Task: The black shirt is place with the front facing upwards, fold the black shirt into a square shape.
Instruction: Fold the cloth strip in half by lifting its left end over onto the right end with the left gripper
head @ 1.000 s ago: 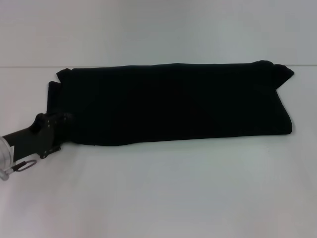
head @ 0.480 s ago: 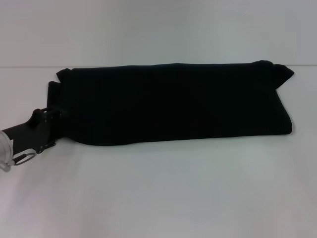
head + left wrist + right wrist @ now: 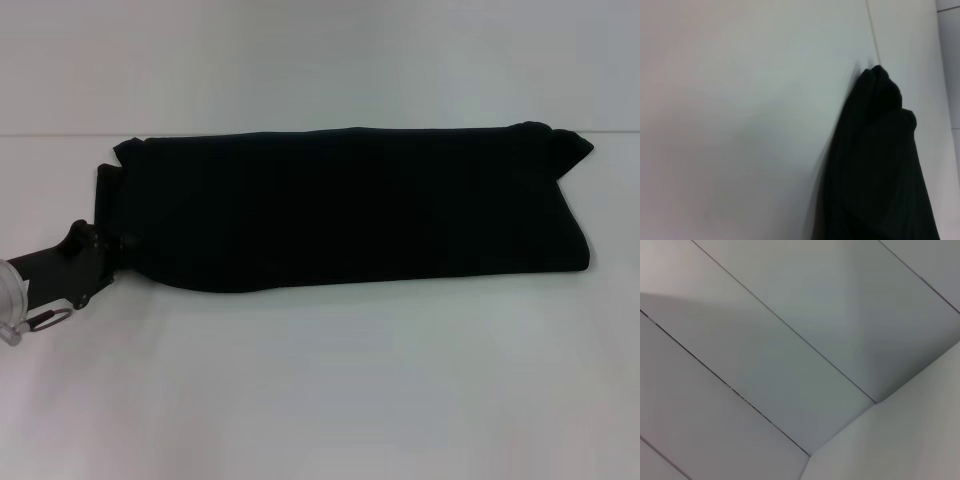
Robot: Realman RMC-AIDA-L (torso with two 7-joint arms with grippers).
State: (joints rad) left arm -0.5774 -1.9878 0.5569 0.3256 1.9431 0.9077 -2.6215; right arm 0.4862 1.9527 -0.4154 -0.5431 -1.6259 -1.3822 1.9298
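The black shirt (image 3: 350,205) lies on the white table as a long band running left to right, plain black side up, with no lettering showing. Its right end has a small peaked corner (image 3: 570,145). My left gripper (image 3: 108,245) is low at the band's near left corner, touching or just beside the cloth, and its black body blends with the fabric. The left wrist view shows a bunched dark end of the shirt (image 3: 880,165) against the table. The right gripper is out of view, and its wrist camera sees only pale panels.
The white table (image 3: 330,390) stretches in front of the shirt, and the table top continues behind it, beyond a thin seam. My left arm's grey wrist (image 3: 15,290) enters at the left border.
My left gripper has drawn back a little to the left along the shirt's near left corner. The shirt has barely shifted.
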